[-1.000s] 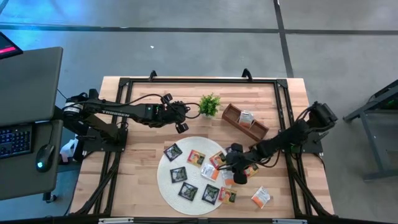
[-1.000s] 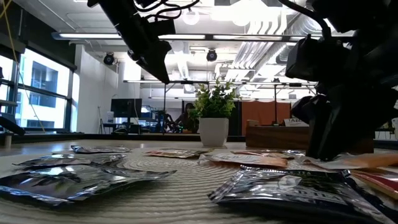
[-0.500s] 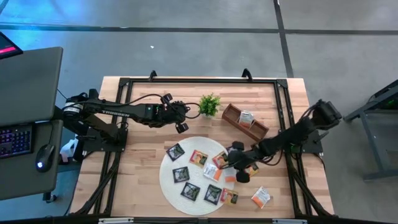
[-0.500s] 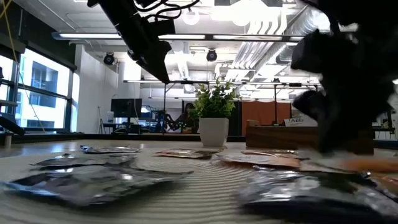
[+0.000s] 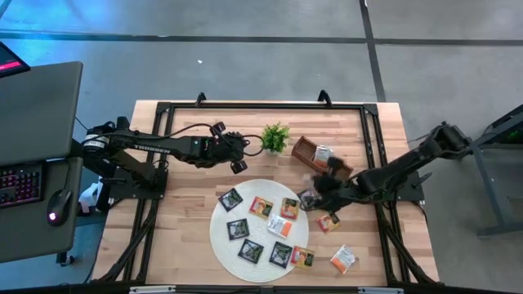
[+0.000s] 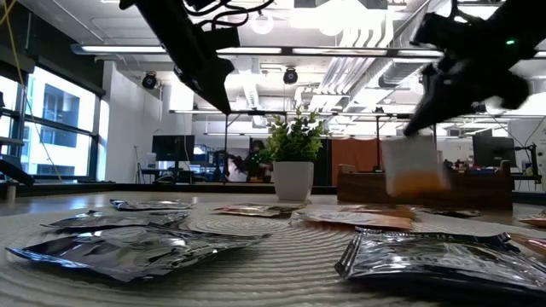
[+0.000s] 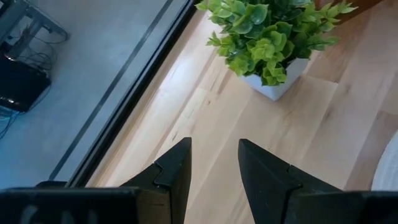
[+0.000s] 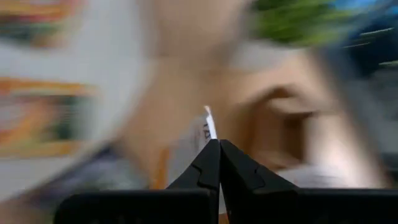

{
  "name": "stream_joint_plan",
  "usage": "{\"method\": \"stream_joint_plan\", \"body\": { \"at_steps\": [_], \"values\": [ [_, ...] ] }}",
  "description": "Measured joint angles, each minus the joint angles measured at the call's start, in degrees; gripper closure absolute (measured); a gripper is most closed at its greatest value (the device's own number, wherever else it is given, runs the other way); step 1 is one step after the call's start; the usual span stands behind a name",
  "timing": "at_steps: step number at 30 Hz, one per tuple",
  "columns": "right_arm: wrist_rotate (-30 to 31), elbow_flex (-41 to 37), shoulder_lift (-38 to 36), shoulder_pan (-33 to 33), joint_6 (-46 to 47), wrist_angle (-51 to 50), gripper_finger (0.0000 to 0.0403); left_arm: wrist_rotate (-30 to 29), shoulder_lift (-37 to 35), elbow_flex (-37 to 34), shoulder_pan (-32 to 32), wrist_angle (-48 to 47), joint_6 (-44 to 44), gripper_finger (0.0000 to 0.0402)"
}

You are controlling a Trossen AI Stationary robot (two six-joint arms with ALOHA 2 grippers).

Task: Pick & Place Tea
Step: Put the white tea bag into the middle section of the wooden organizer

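Right gripper [image 5: 320, 184] clamps 1 white-orange sachet [image 6: 413, 168] lifted at the mat's [image 5: 221, 242] 2 o'clock, beside tray [image 5: 304, 152]. Left gripper [image 5: 239, 155] parted, empty, at plant's [image 5: 275, 135] 8 o'clock.

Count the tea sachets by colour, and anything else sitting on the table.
Black sachets: 5
Red-and-yellow sachets: 4
White-and-orange sachets: 4 (one held by the right gripper, one in the wooden tray)
Potted plant: 1
Wooden tray: 1
Total: 15
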Motion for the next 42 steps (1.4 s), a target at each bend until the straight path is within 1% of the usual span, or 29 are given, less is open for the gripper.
{"method": "stream_joint_plan", "body": {
  "at_steps": [1,3,5,6,9,12,17,21,25,28,30,31,32,34,37,39,40,42],
  "values": [
    [4.0,0.0,-0.6,-0.4,0.0,-1.6,0.0401,0.0,0.0,0.0,0.0,0.0,0.0,0.0273],
    [9.7,0.0,-2.0,-1.8,-0.2,-4.8,0.0402,0.0,0.0,0.0,0.0,0.0,0.0,0.0273],
    [12.2,0.0,-3.0,-3.9,-0.9,-7.9,0.0402,0.0,0.0,0.0,0.0,0.0,0.0,0.0273],
    [12.3,0.0,-3.4,-5.3,-1.1,-9.3,0.0402,0.0,0.0,0.0,0.0,-0.1,0.0,0.0273],
    [9.4,0.0,-3.9,-9.6,-0.9,-12.5,0.0402,0.0,0.0,0.0,0.0,0.0,0.0,0.0273],
    [6.3,-0.1,-3.7,-13.4,-1.2,-13.0,0.0402,0.0,0.0,0.0,0.0,0.0,0.0,0.0273],
    [5.9,-1.2,-3.7,-17.6,-1.9,-11.8,0.0402,0.0,0.0,0.0,0.0,-0.1,0.0,0.0273],
    [-0.4,-1.2,-3.7,-19.9,-1.9,-11.6,0.0398,0.0,0.0,0.0,0.0,-1.1,0.0,0.0273],
    [-2.7,-1.2,-3.7,-21.2,-2.2,-10.8,0.0376,0.0,0.0,0.0,0.0,-1.3,0.0,0.0273],
    [-2.5,-1.2,-3.7,-21.6,-3.6,-9.2,0.0348,-0.1,0.0,0.0,0.0,-1.3,0.0,0.0273],
    [-2.0,-1.0,-3.7,-21.7,-3.8,-6.7,0.0327,0.0,0.0,0.0,0.0,-1.4,0.0,0.0273],
    [-2.7,-0.6,-3.7,-21.6,-4.0,-4.8,0.0318,0.0,0.0,0.0,0.0,-1.4,0.0,0.0273],
    [-4.2,0.0,-3.7,-21.3,-4.9,-1.9,0.0310,0.0,0.0,0.0,0.0,-1.4,0.0,0.0273],
    [-9.8,0.6,-3.7,-20.4,-8.3,6.2,0.0295,0.0,0.0,0.0,0.0,-1.4,0.0,0.0273],
    [-22.6,0.6,-3.7,-18.7,-13.5,18.9,0.0279,1.2,0.0,0.0,0.0,-1.4,0.0,0.0273],
    [-30.2,0.6,-3.0,-17.3,-15.0,25.7,0.0271,2.2,0.0,0.0,0.0,-1.4,0.0,0.0273],
    [-32.6,0.6,-2.3,-16.4,-15.5,28.3,0.0267,2.8,0.0,0.0,0.0,-1.4,0.0,0.0273],
    [-35.4,0.6,0.7,-14.7,-17.2,33.0,0.0261,3.1,0.0,0.0,0.0,-1.4,0.0,0.0273]
  ]
}}
